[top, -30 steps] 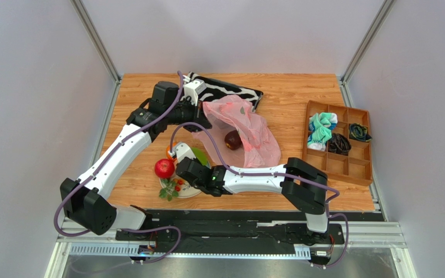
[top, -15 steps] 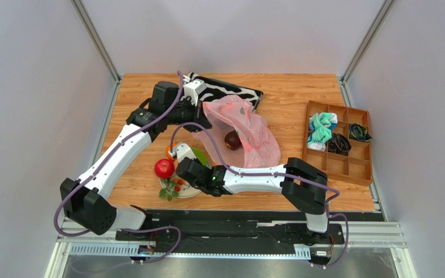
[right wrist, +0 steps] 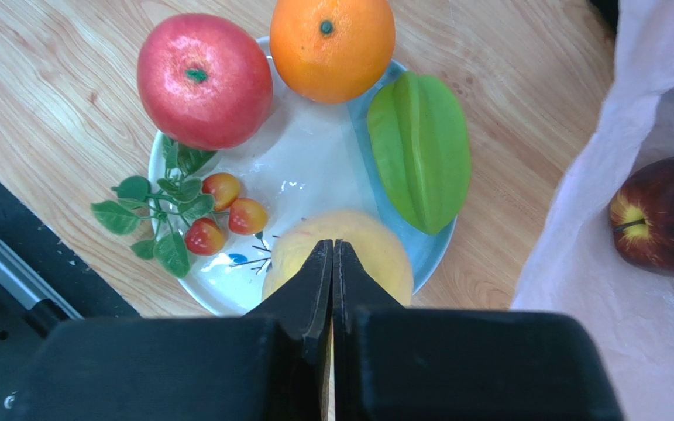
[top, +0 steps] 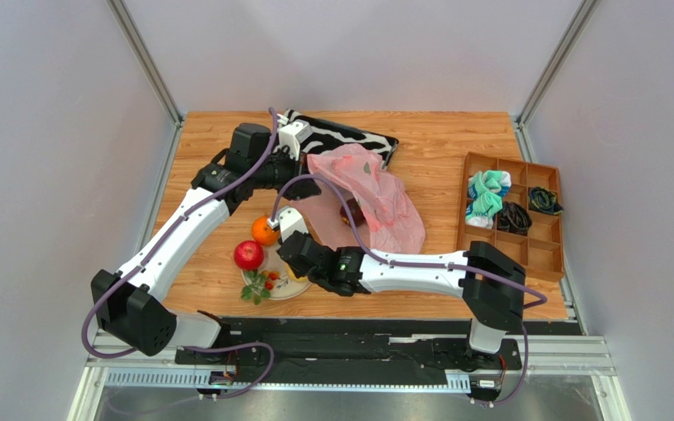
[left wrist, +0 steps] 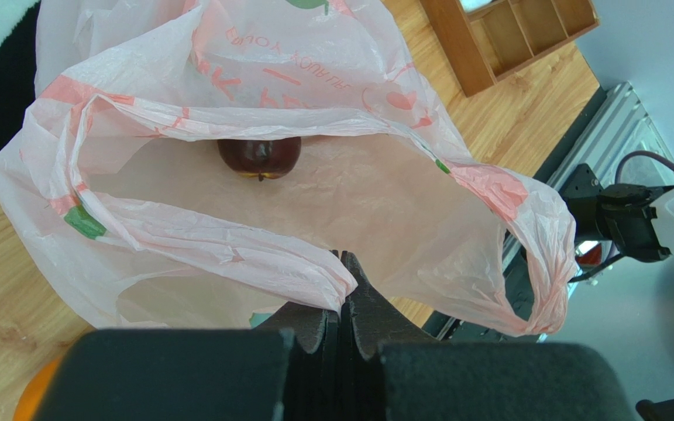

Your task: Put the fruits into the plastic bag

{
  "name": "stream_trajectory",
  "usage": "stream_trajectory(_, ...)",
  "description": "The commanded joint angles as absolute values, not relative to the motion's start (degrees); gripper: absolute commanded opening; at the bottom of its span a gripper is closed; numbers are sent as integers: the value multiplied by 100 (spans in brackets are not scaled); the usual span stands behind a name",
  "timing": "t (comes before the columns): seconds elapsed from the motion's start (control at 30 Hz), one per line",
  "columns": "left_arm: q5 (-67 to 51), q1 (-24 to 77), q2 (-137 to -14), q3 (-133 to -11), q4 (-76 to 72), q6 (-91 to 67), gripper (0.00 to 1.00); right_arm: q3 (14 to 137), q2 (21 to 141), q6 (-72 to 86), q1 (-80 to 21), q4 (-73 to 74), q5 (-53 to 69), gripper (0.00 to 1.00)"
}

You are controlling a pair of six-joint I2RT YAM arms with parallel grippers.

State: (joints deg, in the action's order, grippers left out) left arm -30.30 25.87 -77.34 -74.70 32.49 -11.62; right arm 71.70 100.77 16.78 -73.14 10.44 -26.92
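The pink plastic bag [top: 383, 200] lies open mid-table. My left gripper [left wrist: 342, 263] is shut on its near rim and holds the mouth open [top: 307, 181]. A dark maroon apple [left wrist: 260, 156] lies inside the bag and also shows in the right wrist view [right wrist: 666, 215]. On the blue-and-cream plate [right wrist: 314, 167] sit a red apple [right wrist: 204, 81], an orange [right wrist: 332, 44], a green ridged fruit [right wrist: 420, 149], a yellow-orange fruit [right wrist: 376, 246] and a berry sprig [right wrist: 200, 219]. My right gripper [right wrist: 333, 250] is shut and empty, just above the yellow-orange fruit [top: 289, 230].
A zebra-striped pouch [top: 349, 140] lies behind the bag. A wooden divided tray [top: 512, 215] with small items stands at the right. The plate [top: 281, 292] sits near the table's front edge, left of the bag.
My right gripper has risen a little and is still over the plate. The left arm and the bag have not moved.
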Motion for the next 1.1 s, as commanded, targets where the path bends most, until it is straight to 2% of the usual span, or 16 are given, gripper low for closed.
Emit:
stream_trajectory(0.0,-3067,2619,-7506,-7506,3270,-1151,0,6979,9660,1846,-7339,809,-2602,0)
stream_trajectory(0.47,-3067,2619,-7523,-7497,3270,-1160,0,6241,8421,2013,-7348,466,-2566,0)
stream_trajectory(0.73,-3059,2619,-7532,-7497,3261,-1160,0,6126,8183,1723,-7313,571,-3111,0)
stream_trajectory(1.07,-3041,2619,-7532,-7497,3269,-1151,0,5880,7594,1503,-6672,686,-3243,0)
